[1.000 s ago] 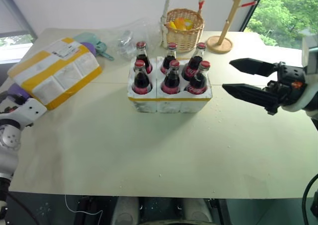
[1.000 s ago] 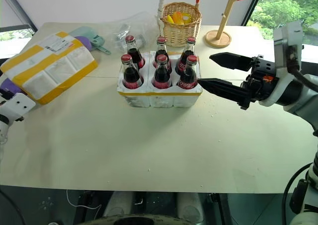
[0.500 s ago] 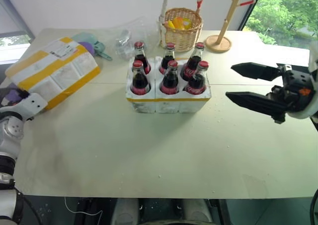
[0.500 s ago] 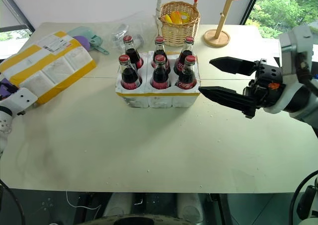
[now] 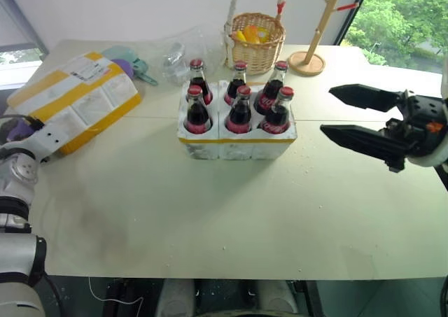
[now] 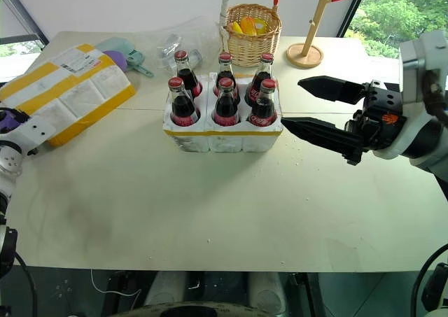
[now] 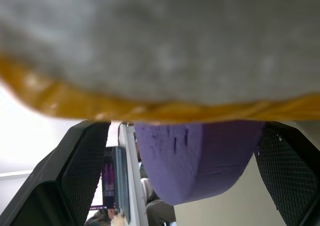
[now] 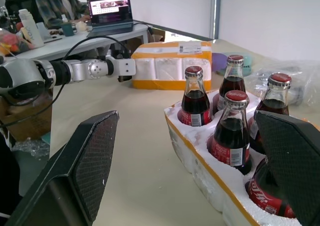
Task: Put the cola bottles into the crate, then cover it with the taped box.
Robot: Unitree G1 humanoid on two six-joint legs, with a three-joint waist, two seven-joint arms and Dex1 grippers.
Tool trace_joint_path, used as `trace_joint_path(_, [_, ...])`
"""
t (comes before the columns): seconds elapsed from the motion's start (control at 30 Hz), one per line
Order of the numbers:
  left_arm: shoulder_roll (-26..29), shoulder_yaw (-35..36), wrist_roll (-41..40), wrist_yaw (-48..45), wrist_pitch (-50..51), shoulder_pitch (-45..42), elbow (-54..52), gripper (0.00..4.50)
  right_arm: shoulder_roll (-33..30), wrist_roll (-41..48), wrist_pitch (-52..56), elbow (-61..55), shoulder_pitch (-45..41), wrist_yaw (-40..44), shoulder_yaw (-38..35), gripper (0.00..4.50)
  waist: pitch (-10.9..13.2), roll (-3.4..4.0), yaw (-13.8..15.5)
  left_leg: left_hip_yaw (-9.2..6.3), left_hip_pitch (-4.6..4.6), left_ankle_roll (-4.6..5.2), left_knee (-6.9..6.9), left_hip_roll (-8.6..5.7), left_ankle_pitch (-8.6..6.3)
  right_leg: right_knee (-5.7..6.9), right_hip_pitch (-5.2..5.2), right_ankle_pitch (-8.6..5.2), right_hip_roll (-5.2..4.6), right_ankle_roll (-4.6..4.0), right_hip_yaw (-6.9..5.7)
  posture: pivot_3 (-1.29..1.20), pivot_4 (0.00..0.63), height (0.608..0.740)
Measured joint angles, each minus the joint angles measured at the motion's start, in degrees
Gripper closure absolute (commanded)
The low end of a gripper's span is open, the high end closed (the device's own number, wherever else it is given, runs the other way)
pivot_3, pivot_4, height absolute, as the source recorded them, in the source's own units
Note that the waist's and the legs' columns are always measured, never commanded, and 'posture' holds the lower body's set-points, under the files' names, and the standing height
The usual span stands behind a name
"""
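Reaching for taped box (image 5: 75,99), left gripper (image 7: 190,186) open astride its edge; clamp squarely before lifting over 6 cola bottles (image 5: 239,96).

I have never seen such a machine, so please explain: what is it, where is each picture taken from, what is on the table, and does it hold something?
It is a humanoid robot with two arms, each ending in a claw of two black fingers. Two pictures come from cameras in its head, looking down over the table. The other two come from cameras on its wrists, looking along each claw.

In the middle stands a white foam crate with six cola bottles in its wells. To the robot's left lies a taped box with yellow bands. Behind are a wicker basket, a wooden stand and some clear plastic.

The right claw is open beside the crate, holding nothing. The left claw is at the edge of the taped box, its fingers on either side of a purple piece under the box.
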Motion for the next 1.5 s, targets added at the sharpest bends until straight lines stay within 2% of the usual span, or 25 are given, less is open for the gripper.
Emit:
trace_joint_path(0.1, [-0.1,0.0,-0.5,-0.1,-0.3,-0.5,1.0,2.83,0.0,0.0,-0.2,0.0,0.2,-0.4,0.0,0.0,0.0,-0.01,0.0,0.01,0.0,0.0,0.0,0.0,0.0,0.0,0.0,0.0,0.0,0.0,0.0,0.0,0.15,0.74])
trace_joint_path(0.53, [1.2,0.0,-1.3,-1.8,-1.4,-4.6,-0.1,2.83,-1.3,0.3,-0.6,1.4,2.9,0.8,-0.3,0.0,0.0,-0.16,0.1,-0.03,-0.1,0.05,0.38,0.07,-0.03,0.09,0.05,0.02,0.06,0.03,0.0,0.0,0.15,0.74])
trace_joint_path(0.77, [6.0,0.2,-2.9,-8.9,-10.0,-12.3,-9.3,2.83,-1.8,-3.4,-2.2,3.2,3.6,2.0,-0.6,0.0,0.0,-0.22,0.2,-0.04,-0.12,0.12,0.61,0.13,-0.08,0.08,0.15,0.03,0.09,0.06,0.0,0.0,0.15,0.74])
trace_joint_path(0.9, [6.5,0.3,-4.6,-14.0,-14.1,-17.9,-15.2,2.83,-1.7,-4.2,-2.5,3.7,3.6,2.1,-0.7,0.0,0.0,-0.22,0.3,-0.03,-0.11,0.12,0.63,0.11,-0.08,0.08,0.17,0.04,0.12,0.06,0.0,0.0,0.15,0.74])
trace_joint_path(1.0, [3.7,0.3,-6.4,-18.6,-15.3,-22.5,-21.0,2.83,-1.6,-4.6,-2.6,4.1,3.6,1.8,-0.8,0.0,0.0,-0.22,0.5,-0.02,-0.11,0.12,0.68,0.09,-0.08,0.08,0.2,0.04,0.14,0.07,0.01,0.0,0.15,0.74])
trace_joint_path(1.17, [-2.1,-0.3,-8.5,-24.2,-15.2,-23.7,-31.1,2.83,-1.2,-5.5,-3.2,4.0,3.6,1.1,-0.8,0.0,0.0,-0.22,0.9,-0.01,-0.1,0.13,0.73,0.09,-0.08,0.09,0.2,0.05,0.21,0.1,0.05,0.0,0.15,0.74])
trace_joint_path(1.33, [-6.6,-0.6,-9.8,-29.6,-10.8,-21.1,-42.6,2.83,-0.7,-5.7,-3.8,4.0,4.2,-0.1,-0.8,0.0,0.0,-0.21,0.9,-0.02,-0.1,0.13,0.76,0.11,-0.08,0.09,0.2,0.06,0.26,0.11,0.09,0.0,0.15,0.74])
trace_joint_path(1.5, [-8.3,-1.2,-8.1,-31.5,-7.6,-16.4,-52.1,2.83,0.3,-5.6,-4.0,3.2,5.7,-1.2,-1.2,0.0,0.0,-0.21,1.1,-0.04,-0.08,0.13,0.79,0.12,-0.08,0.1,0.22,0.08,0.32,0.14,0.15,0.0,0.15,0.74])
